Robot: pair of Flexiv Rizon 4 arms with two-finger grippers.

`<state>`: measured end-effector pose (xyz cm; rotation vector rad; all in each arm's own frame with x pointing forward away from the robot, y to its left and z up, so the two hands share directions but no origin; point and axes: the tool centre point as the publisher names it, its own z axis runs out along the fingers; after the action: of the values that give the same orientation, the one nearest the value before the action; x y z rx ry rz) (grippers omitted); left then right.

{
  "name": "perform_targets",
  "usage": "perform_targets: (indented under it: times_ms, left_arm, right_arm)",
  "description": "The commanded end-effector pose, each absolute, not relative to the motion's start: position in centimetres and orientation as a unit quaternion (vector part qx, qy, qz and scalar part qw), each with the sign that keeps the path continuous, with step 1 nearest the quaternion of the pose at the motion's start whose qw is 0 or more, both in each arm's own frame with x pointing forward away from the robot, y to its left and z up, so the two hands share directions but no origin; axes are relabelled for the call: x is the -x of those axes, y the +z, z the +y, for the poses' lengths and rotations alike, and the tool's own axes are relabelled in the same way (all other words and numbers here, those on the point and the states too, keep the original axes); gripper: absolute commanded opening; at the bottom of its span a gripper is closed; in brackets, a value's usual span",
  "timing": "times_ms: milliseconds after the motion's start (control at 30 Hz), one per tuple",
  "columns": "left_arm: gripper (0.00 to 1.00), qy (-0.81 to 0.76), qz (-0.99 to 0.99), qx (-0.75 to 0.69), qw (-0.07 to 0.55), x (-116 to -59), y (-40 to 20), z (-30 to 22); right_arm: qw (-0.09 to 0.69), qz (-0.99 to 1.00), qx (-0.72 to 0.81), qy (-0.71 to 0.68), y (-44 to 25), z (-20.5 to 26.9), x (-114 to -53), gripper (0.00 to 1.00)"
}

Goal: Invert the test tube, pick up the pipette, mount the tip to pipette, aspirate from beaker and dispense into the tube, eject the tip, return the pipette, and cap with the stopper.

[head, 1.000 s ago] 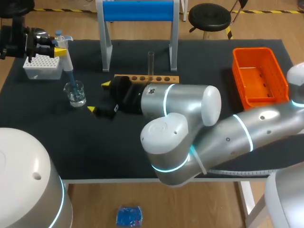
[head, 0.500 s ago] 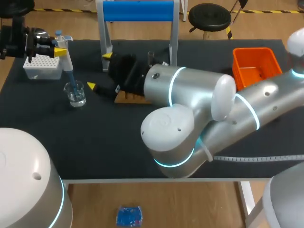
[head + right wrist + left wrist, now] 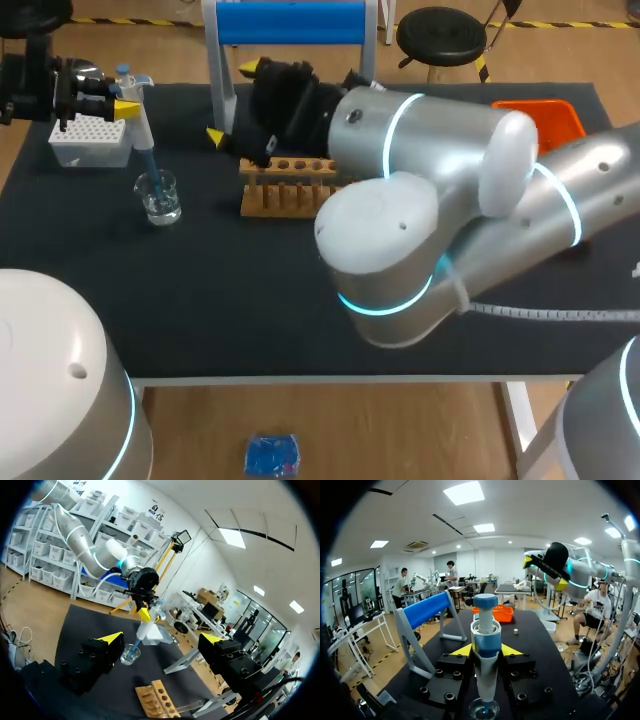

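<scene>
My left gripper (image 3: pixel 120 100) is shut on the white and blue pipette (image 3: pixel 138 110) at the table's far left. The pipette stands upright, its blue tip dipping into the glass beaker (image 3: pixel 160 196). In the left wrist view the pipette (image 3: pixel 486 645) sits between the yellow fingertips (image 3: pixel 462 651), above the beaker (image 3: pixel 484 711). My right gripper (image 3: pixel 230 101) hangs open and empty over the wooden tube rack (image 3: pixel 290 186), near the blue stand's left leg. Its arm hides the test tube. The right wrist view shows its fingers (image 3: pixel 112 637) wide apart, with the rack (image 3: pixel 157 700) below and the beaker (image 3: pixel 129 655) ahead.
A white tip box (image 3: pixel 90 142) lies behind the beaker at the far left. A stand with a blue bar (image 3: pixel 290 22) rises at the back middle. The orange basket (image 3: pixel 545 110) at the back right is mostly hidden by my right arm.
My right arm rose from the table in front of the rack and swung back over it, towards the blue stand. The left arm, pipette and beaker have not moved.
</scene>
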<state>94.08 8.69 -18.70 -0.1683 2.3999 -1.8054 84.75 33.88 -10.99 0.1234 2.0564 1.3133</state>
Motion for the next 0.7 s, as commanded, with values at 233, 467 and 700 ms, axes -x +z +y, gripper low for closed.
perform_targets:
  times_ms: [233,467,700]
  left_arm:
    - [0.0,-0.599,0.796,0.055,0.066,-94.2,-18.7,8.8]
    - [0.0,-0.599,0.796,0.055,0.066,-94.2,-18.7,8.8]
    - [0.0,-0.599,0.796,0.055,0.066,-94.2,-18.7,8.8]
  right_arm:
    - [0.219,0.818,0.063,0.528,-9.0,33.0,-87.5,1.0]
    - [0.19,0.827,0.092,0.522,-8.7,34.1,-89.2,1.0]
    - [0.168,0.83,0.1,0.523,-8.8,35.6,-90.4,1.0]
